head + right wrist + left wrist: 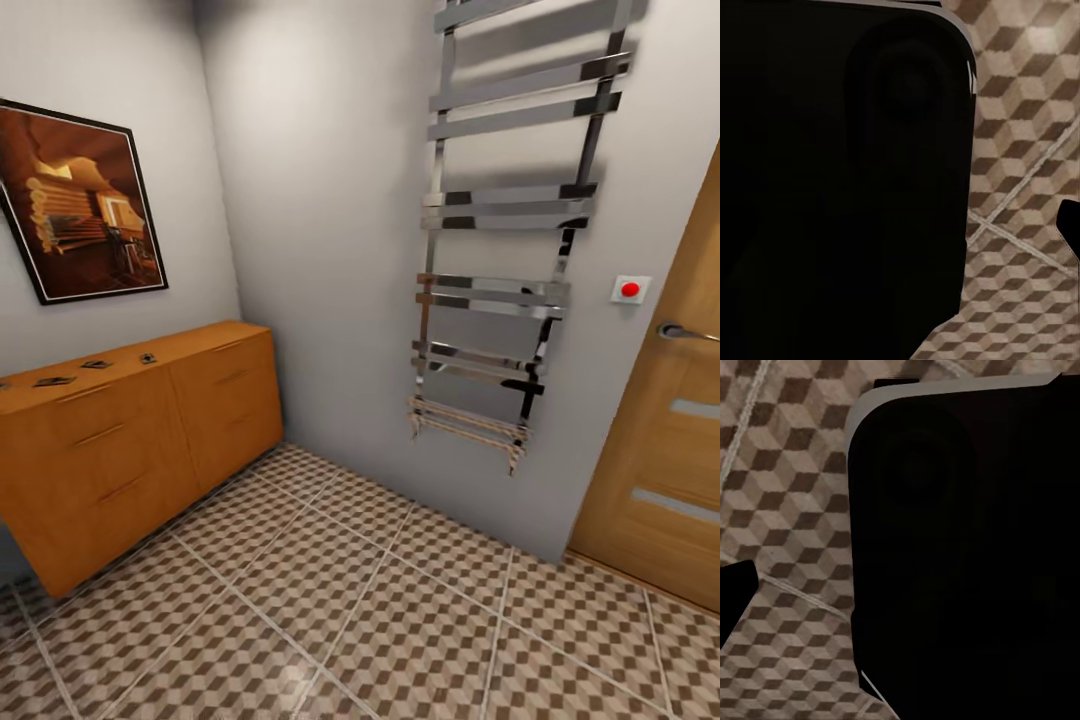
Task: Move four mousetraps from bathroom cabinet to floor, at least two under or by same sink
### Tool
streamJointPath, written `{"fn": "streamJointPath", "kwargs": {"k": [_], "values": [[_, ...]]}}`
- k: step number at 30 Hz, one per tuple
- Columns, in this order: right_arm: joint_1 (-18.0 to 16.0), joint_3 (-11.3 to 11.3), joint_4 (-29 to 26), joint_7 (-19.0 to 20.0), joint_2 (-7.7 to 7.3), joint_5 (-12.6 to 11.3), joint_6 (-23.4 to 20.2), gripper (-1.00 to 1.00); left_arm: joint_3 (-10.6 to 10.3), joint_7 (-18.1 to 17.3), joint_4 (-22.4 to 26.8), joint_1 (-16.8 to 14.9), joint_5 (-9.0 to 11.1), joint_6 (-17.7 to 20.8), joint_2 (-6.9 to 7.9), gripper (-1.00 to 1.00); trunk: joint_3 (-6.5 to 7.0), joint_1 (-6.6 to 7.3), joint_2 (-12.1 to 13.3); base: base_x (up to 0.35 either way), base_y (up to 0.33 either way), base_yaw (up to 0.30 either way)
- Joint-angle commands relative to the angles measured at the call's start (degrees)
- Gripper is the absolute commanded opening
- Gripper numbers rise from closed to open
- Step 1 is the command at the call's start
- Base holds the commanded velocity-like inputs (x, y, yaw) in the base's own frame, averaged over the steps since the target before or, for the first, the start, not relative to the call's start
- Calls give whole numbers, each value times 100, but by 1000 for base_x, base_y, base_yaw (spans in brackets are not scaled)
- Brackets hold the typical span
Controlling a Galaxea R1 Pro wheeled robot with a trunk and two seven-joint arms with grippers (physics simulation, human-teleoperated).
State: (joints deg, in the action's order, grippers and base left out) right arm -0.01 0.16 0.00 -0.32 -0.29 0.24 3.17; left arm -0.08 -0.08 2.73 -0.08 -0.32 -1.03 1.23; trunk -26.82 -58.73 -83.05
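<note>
Mousetraps: small dark flat items lie on top of the orange-brown wooden cabinet [140, 440] at the left wall; four are visible, one [148, 357] toward the middle of the top, one [97, 364] beside it, one [54, 381] further left, one cut off at the left edge of the head view. They are too small to tell for sure that they are mousetraps.
Traps relative to grippers: cannot tell; the head view gives no arm to measure from.
Left gripper: the left wrist view has a large black rounded body with a pale rim [960, 555] over the bathroom floor [787, 510]; whether the fingers are spread or pressed together cannot be told.
Right gripper: the right wrist view has the same kind of black body [840, 180] above the tiles; finger state cannot be told.
Cabinet drawers: all fronts flush and closed; contents hidden.
Floor: cube-patterned tiles in brown, tan and cream.
Back wall: chrome towel rail [510, 220], red button [630, 289] on a white plate.
Right edge: wooden door [660, 450] with lever handle.
Left wall: framed picture [80, 205].
</note>
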Motion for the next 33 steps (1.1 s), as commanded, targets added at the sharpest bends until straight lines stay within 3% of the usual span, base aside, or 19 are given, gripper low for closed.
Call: {"fn": "streamJointPath", "kwargs": {"k": [1, 33], "values": [[0, 2, 0, -3, -2, 3, 17, 100, -1, -1, 3, -1, -3, -11, 0, 100, -5, 0, -3, 0, 0, 278], [0, 6, 0, -3, 1, 11, 17, 100, 24, -1, 27, -1, 15, -21, -10, 100, -5, 0, -3, 0, 0, 278]]}}
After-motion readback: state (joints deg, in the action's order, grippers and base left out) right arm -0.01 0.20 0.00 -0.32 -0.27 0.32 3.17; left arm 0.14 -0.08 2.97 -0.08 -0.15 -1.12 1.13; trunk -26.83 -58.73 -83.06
